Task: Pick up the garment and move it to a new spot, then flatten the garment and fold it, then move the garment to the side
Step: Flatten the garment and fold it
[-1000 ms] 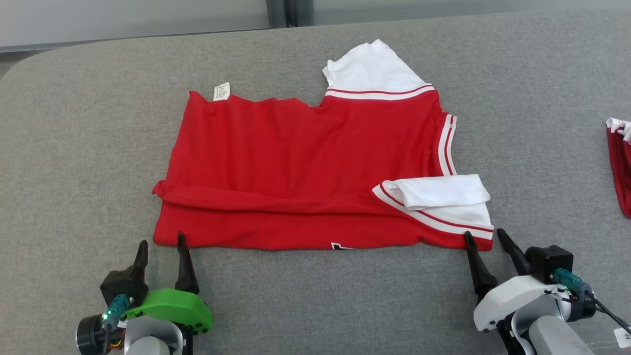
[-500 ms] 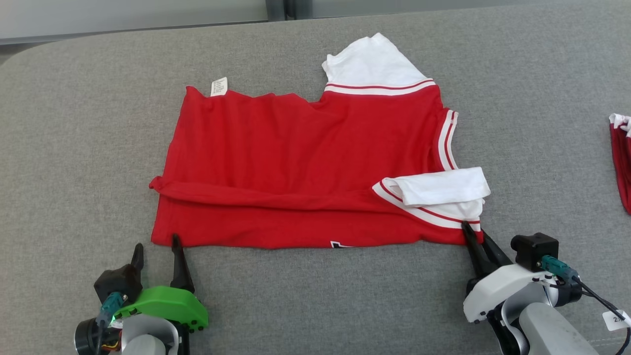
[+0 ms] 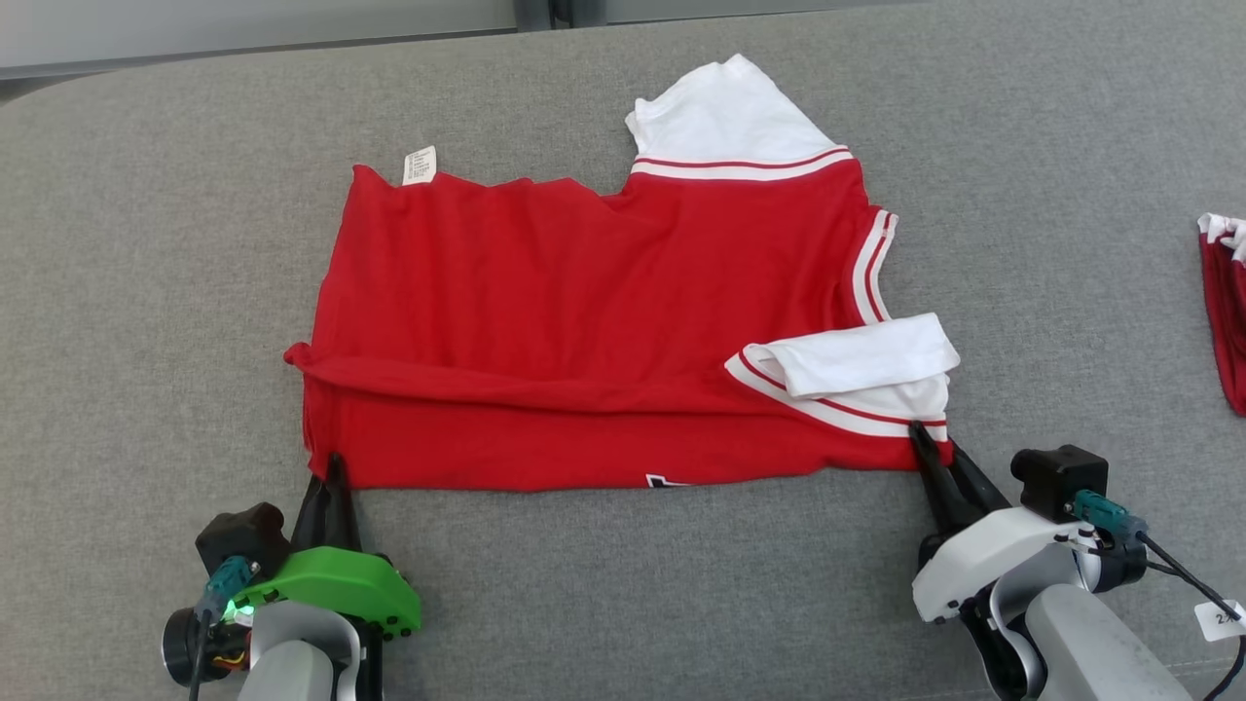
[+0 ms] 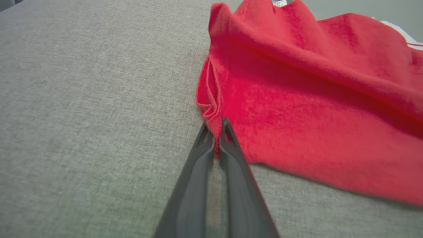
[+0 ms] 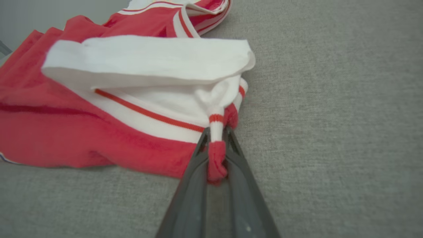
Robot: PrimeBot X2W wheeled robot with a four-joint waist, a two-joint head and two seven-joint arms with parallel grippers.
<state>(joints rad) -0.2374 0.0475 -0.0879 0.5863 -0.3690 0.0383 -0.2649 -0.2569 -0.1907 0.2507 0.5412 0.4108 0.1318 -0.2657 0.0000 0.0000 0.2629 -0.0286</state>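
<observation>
Item: red short-sleeved cloth T-shirt [image 3: 584,321] with white sleeves and red-and-white striped trim, lying spread near the middle of the grey woven-fabric tabletop [image 3: 146,292]. Its collar end lies toward the robot's right and its hem toward the left. The near long edge is doubled over itself in a lengthwise fold. A small white label [image 3: 420,166] stands at the far hem corner. Far sleeve [image 3: 720,117]: flat, pointing away. Near sleeve [image 3: 857,360]: folded back over the red body. Left hand [image 3: 328,465], green-shelled: dark fingers clenched on the near hem corner, a pinch of red cloth between the tips. Right hand [image 3: 930,443], white-shelled: fingers clenched on the near collar-end corner, grasping bunched red cloth and striped cuff trim. Both hands sit low at the tabletop. Second garment [image 3: 1225,302]: red with white edging, bunched at the right edge, well apart from the T-shirt.
</observation>
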